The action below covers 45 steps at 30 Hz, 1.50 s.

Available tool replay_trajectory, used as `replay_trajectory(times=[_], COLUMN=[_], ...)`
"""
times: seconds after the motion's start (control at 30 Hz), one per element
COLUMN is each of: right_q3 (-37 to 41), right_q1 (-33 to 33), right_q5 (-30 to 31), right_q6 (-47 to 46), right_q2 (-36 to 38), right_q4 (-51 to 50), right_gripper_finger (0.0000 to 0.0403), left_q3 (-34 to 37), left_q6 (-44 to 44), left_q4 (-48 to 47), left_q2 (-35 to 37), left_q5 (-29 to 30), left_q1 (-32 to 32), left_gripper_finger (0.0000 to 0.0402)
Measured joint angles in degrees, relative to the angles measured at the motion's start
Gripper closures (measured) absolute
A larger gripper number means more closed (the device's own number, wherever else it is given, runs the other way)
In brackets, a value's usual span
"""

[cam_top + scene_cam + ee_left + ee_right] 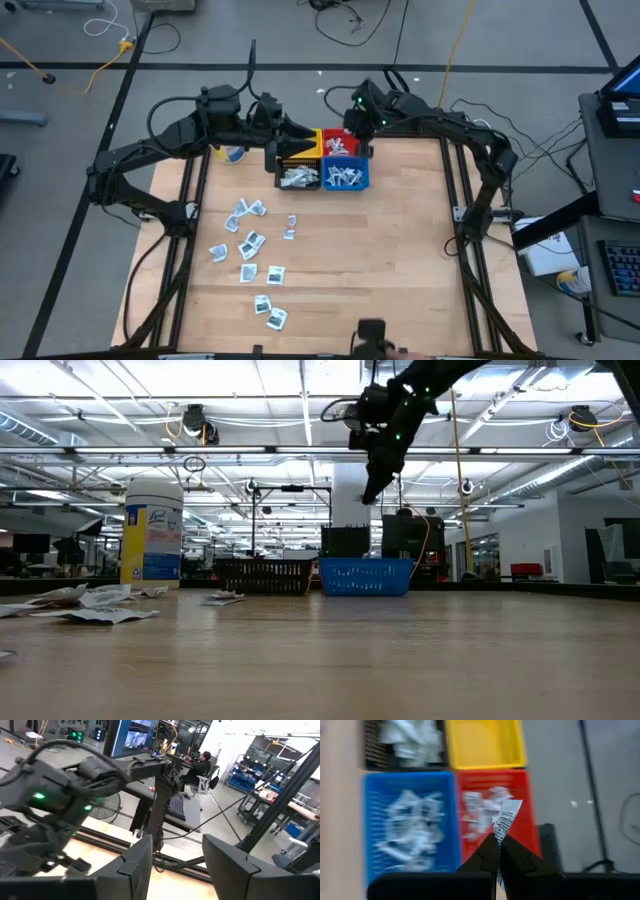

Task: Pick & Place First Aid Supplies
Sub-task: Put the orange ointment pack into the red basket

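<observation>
A: Bin colours? Yellow bin (485, 742), red bin (495, 810), blue bin (407, 825), black bin (297, 172); the packets (250, 243) on the pale wood tabletop (400, 250) are white with dark marks.

B: The right claw's (499, 845) strip (506, 820) is white with black print; both arms are black; the jar (152, 532) is white with a yellow-and-blue label.

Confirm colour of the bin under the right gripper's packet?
Red bin; the right gripper holds the packet over it. Right wrist view shows it best.

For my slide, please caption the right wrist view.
Right end effector holds a packet above the red bin.
</observation>
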State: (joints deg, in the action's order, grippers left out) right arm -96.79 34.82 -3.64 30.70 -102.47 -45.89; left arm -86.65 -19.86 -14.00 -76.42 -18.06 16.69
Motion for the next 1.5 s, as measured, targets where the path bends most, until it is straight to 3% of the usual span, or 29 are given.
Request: replay_trajectory(times=[0.33, 1.03, 1.17, 1.37, 1.5], right_q3=[-0.01, 0.03, 0.03, 0.02, 0.09], right_q1=[5.3, 4.12, 3.61, 3.57, 3.64], right_q5=[0.7, 0.61, 0.66, 0.46, -1.27], right_q6=[6.65, 7.34, 6.9, 5.43, -0.57], right_q2=[-2.14, -17.49, -17.46, -16.97, -15.51], right_q4=[4.27, 9.45, 9.97, 9.24, 10.16], right_gripper_finger=[0.0403, 0.0396, 0.0361, 0.027, 0.023], left_q3=[0.0, 0.0, 0.0, 0.0, 0.0], left_q6=[0.27, -1.62, -1.99, -2.35, -2.39], left_q4=[0.02, -2.19, -3.84, -4.24, -4.24], left_q2=[-0.02, -0.07, -0.07, -0.07, -0.07], left_q5=[0.13, 0.16, 0.17, 0.17, 0.17], left_q1=[1.34, 1.99, 1.99, 1.99, 1.99], left_gripper_finger=[0.0224, 0.0224, 0.0224, 0.0224, 0.0224])
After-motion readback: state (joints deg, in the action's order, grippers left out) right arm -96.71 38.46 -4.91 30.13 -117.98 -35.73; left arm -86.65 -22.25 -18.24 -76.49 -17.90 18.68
